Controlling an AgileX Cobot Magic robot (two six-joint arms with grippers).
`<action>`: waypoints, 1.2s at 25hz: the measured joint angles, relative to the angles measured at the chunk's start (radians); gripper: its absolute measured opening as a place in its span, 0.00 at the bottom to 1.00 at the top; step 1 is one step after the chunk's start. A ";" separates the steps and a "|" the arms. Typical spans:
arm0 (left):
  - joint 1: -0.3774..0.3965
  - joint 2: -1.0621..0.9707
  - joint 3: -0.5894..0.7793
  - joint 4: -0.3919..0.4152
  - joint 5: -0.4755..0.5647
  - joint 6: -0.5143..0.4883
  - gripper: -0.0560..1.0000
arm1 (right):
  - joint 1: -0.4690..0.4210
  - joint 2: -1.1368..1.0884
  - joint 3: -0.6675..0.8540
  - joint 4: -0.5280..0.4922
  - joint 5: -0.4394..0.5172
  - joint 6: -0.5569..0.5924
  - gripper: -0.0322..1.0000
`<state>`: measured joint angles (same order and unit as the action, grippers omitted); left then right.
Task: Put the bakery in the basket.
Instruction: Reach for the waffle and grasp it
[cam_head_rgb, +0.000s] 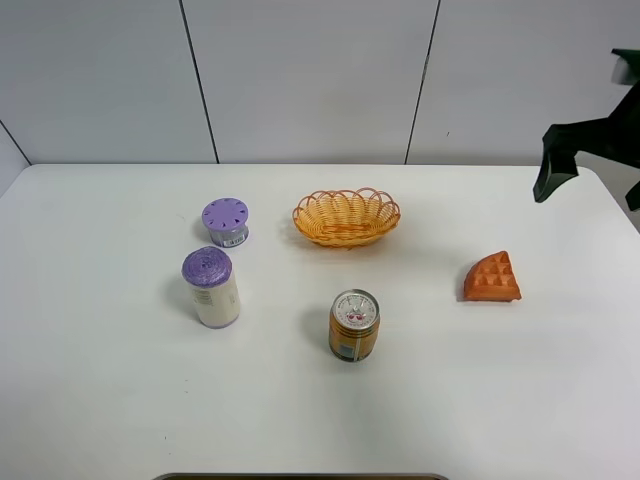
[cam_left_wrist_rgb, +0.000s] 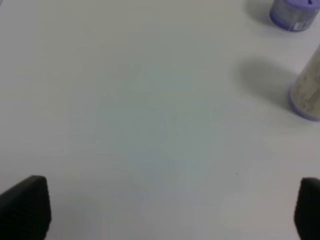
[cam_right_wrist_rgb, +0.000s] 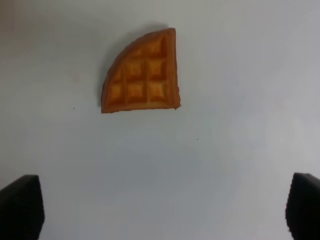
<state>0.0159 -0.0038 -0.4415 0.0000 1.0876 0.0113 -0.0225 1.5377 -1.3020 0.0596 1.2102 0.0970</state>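
Note:
The bakery (cam_head_rgb: 492, 279), an orange-brown waffle wedge with square dimples, lies flat on the white table at the right. It also shows in the right wrist view (cam_right_wrist_rgb: 142, 75), ahead of my right gripper (cam_right_wrist_rgb: 162, 210), which is open and empty. In the high view the right gripper (cam_head_rgb: 590, 185) hovers above the table's far right, beyond the waffle. The orange-yellow wicker basket (cam_head_rgb: 345, 234) stands empty at the middle back. My left gripper (cam_left_wrist_rgb: 167, 210) is open over bare table and is out of the high view.
An orange-labelled metal can (cam_head_rgb: 354, 325) stands in front of the basket. A short purple-lidded jar (cam_head_rgb: 226, 221) and a taller white one (cam_head_rgb: 211, 287) stand at the left; both show in the left wrist view (cam_left_wrist_rgb: 295, 12) (cam_left_wrist_rgb: 307, 90).

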 joint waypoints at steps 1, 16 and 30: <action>0.000 0.000 0.000 0.000 0.000 0.000 0.99 | 0.000 0.026 0.000 0.001 -0.009 -0.003 0.98; 0.000 0.000 0.000 0.000 0.000 0.000 0.99 | 0.011 0.343 0.000 0.086 -0.141 -0.071 0.99; 0.000 0.000 0.000 0.000 0.000 0.000 0.99 | 0.031 0.490 -0.002 0.079 -0.220 -0.078 0.99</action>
<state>0.0159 -0.0038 -0.4415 0.0000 1.0876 0.0113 0.0084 2.0282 -1.3039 0.1385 0.9897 0.0189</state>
